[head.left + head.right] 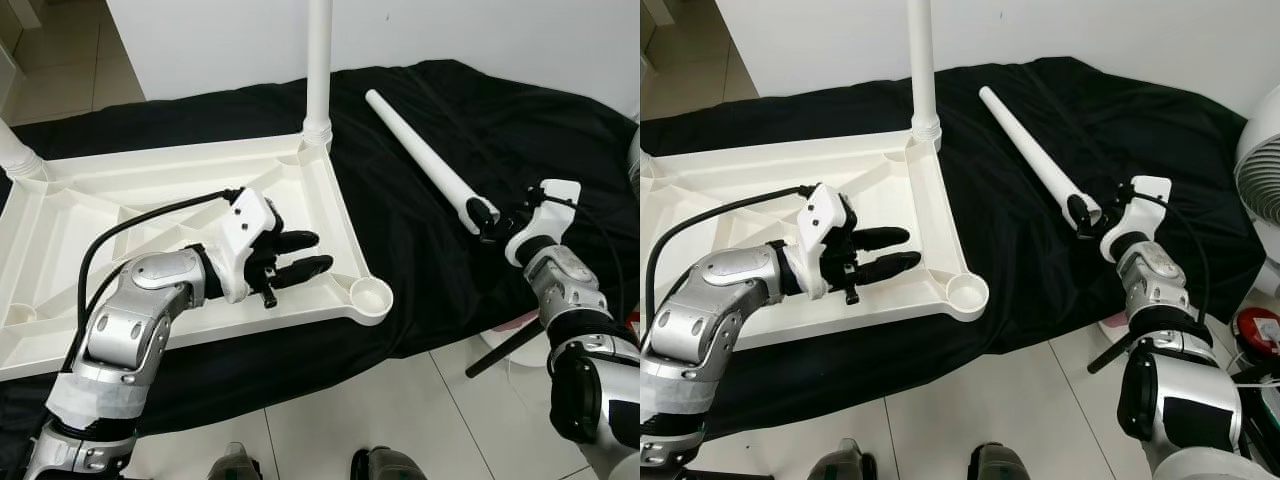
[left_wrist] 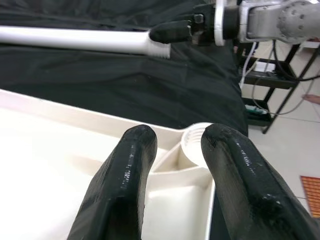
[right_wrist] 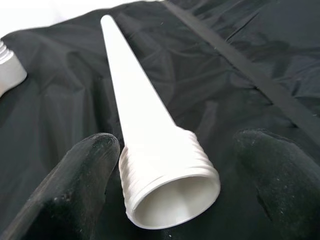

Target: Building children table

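Our right end effector sits with fingers spread around the threaded end of the loose table leg, one finger touching it, the other apart. That leg lies on the black cloth, pointing toward eleven o'clock. Our left end effector, fingers parted and holding nothing, hovers over the upturned white tabletop, aimed at three o'clock toward the empty corner socket. One leg stands upright in the far corner at twelve.
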### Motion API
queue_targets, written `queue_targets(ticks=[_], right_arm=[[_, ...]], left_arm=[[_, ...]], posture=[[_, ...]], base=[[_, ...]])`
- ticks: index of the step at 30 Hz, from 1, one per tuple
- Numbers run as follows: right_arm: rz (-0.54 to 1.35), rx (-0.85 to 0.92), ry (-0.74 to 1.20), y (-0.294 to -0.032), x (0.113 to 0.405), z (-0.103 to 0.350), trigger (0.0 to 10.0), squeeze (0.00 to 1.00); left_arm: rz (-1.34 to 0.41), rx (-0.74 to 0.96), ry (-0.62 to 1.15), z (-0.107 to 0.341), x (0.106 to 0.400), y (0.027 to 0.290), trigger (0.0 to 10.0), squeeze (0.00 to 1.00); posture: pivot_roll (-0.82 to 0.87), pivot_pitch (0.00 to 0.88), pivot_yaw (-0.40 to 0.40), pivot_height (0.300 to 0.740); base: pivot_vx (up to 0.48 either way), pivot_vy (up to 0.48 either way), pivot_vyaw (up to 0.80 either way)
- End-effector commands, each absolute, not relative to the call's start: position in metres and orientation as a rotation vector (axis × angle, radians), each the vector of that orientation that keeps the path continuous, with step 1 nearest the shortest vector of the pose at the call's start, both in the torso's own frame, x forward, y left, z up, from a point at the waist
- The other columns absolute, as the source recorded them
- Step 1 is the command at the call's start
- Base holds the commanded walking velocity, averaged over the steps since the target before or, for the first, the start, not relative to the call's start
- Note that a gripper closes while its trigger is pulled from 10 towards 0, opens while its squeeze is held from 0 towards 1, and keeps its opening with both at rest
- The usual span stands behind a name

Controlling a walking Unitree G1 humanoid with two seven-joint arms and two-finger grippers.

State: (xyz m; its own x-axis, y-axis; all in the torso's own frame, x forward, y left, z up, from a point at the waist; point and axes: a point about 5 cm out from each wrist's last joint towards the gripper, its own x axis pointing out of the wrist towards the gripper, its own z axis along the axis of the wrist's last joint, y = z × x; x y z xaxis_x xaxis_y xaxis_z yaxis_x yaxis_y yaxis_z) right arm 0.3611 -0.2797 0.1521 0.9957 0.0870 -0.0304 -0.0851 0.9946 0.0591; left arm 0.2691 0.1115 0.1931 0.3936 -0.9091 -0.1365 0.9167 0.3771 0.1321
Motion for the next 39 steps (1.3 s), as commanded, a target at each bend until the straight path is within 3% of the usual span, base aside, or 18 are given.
queue_targets(ticks=[1, 14, 15, 16, 34, 35, 39], right_arm=[[0.134, 0.035, 0.045, -0.276, 0.362, 0.152, 10.0, 0.0], [0.204, 0.022, 0.055, -0.26, 0.375, 0.162, 10.0, 0.0], [0.213, 0.027, 0.053, -0.258, 0.377, 0.164, 8.6, 0.0], [0.219, 0.023, 0.047, -0.257, 0.379, 0.169, 0.0, 0.0], [0.257, 0.026, 0.034, -0.252, 0.377, 0.165, 0.0, 0.0], [0.246, 0.014, 0.015, -0.251, 0.376, 0.162, 10.0, 0.0], [0.152, -0.007, -0.08, -0.251, 0.373, 0.162, 10.0, 0.0]], left_arm=[[-1.067, 0.187, 0.054, 0.193, 0.269, 0.115, 10.0, 0.0], [-1.052, 0.193, 0.102, 0.195, 0.259, 0.123, 10.0, 0.0], [-1.048, 0.193, 0.103, 0.195, 0.258, 0.124, 10.0, 0.0], [-1.045, 0.193, 0.105, 0.196, 0.258, 0.124, 10.0, 0.0], [-1.053, 0.106, 0.153, 0.183, 0.241, 0.118, 10.0, 0.0], [-1.057, 0.086, 0.16, 0.179, 0.235, 0.115, 10.0, 0.0], [-1.027, 0.063, 0.102, 0.177, 0.231, 0.105, 10.0, 0.0]], posture=[[0.09, 0.167, 0.041, 0.74], [0.14, 0.216, 0.06, 0.74], [0.15, 0.22, 0.06, 0.74], [0.15, 0.219, 0.061, 0.74], [0.13, 0.198, 0.044, 0.74], [0.13, 0.195, 0.043, 0.74], [0.13, 0.183, 0.025, 0.74]], base=[[0.0, 0.0, 0.0], [0.0, 0.0, 0.0], [0.0, 0.0, 0.0], [0.0, 0.0, 0.0], [0.0, 0.0, 0.0], [0.0, 0.0, 0.0], [0.0, 0.0, 0.0]])
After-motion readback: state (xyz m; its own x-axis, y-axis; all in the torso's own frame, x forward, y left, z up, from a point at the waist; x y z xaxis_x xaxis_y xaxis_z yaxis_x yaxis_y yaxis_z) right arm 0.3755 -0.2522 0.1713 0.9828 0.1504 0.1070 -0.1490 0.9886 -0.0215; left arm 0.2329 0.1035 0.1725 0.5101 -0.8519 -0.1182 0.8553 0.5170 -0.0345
